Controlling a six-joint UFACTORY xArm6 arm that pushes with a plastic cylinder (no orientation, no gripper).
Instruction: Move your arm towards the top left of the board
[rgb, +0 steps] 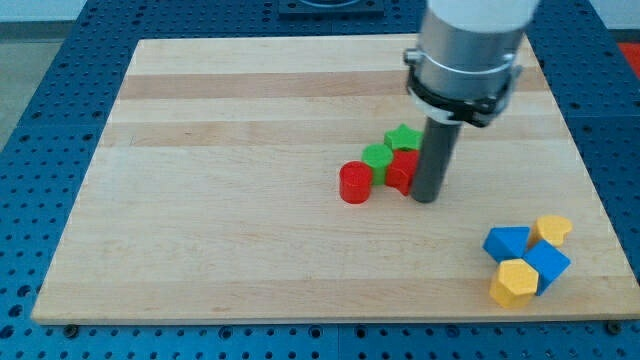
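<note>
My tip (427, 198) stands on the wooden board (220, 200) right of centre, touching or just right of a red block (402, 170). A green star block (404, 137) sits above that red block, and a green block (378, 156) lies to its left. A red cylinder (355, 183) stands further left. The rod hangs from the grey arm body (470, 50) at the view's top right. The board's top left corner (150, 60) lies far left and above my tip.
At the view's bottom right lies a cluster: two blue blocks (507, 242) (547, 264), a yellow block (552, 229) and a yellow hexagonal block (514, 283). A blue perforated surface (40, 150) surrounds the board.
</note>
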